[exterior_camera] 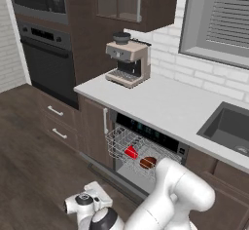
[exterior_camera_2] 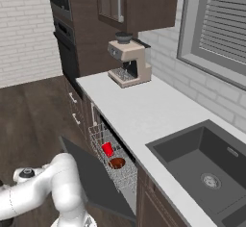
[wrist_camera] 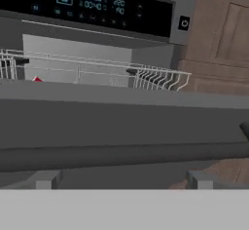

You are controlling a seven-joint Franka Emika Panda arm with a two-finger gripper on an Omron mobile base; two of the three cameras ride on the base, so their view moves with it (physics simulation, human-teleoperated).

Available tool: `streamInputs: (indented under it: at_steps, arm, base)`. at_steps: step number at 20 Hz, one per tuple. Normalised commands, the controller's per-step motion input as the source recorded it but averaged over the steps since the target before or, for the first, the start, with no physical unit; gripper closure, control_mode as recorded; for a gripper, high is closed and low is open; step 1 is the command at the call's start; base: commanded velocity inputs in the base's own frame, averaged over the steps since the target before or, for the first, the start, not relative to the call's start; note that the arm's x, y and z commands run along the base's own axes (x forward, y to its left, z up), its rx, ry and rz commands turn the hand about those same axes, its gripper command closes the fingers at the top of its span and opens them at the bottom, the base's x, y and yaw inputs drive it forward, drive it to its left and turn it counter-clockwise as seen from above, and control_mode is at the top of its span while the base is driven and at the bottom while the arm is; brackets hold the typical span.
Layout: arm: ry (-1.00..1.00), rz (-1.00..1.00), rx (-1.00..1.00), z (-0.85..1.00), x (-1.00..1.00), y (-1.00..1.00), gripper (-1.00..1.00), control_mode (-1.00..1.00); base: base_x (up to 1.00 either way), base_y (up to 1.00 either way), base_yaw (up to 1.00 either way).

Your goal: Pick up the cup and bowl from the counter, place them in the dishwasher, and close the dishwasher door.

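Presently, the contents stand as follows.

Dishwasher: built into the dark wood cabinet run under the counter, open. Black control strip with pale blue readouts across the top of the opening. Pale wire rack drawn partway out.

Cup: red, lying tilted in the wire rack, toward the coffee-machine end. In the hand view only a red sliver shows behind the door edge.

Bowl: reddish-brown, round, sitting in the rack just beside the cup, on the sink side.

Dishwasher door: hanging open at a slant below the rack; its grey outer face and top edge run across the hand view, close to the camera.

Gripper: low in front of the door edge, fingers spread wide, one grey tip near each side of the door's edge, holding nothing. Whether the tips touch the door cannot be told.

Counter items: beige coffee machine at the far end, near the wall oven. Dark inset sink at the other end, beneath the window.
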Motion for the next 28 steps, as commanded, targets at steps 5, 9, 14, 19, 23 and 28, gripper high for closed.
streamInputs:
  at_steps: [5, 9, 14, 19, 23, 28]
  arm:
    - [-0.12, -0.06, -0.17, -1.0, 0.46, 0.0, -1.0, -1.0]
    - [-0.06, -0.06, -0.13, -1.0, 0.3, 0.0, -1.0, -1.0]
    - [0.0, -0.06, -0.18, -1.0, 0.38, -0.02, -1.0, -1.0]
    - [0.01, -0.11, -0.27, -1.0, 0.57, 0.0, -1.0, -1.0]
    - [-0.19, -0.18, -0.32, -0.98, 0.6, -0.13, -1.0, -1.0]
    - [-0.36, -0.18, -0.28, -0.64, 0.9, -0.78, -1.0, -1.0]
  base:
    - [0.0, 0.0, 0.0]
    - [0.0, 0.0, 0.0]
    - [0.0, 0.0, 0.0]
    - [0.0, 0.0, 0.0]
    - [0.0, 0.0, 0.0]
    - [0.0, 0.0, 0.0]
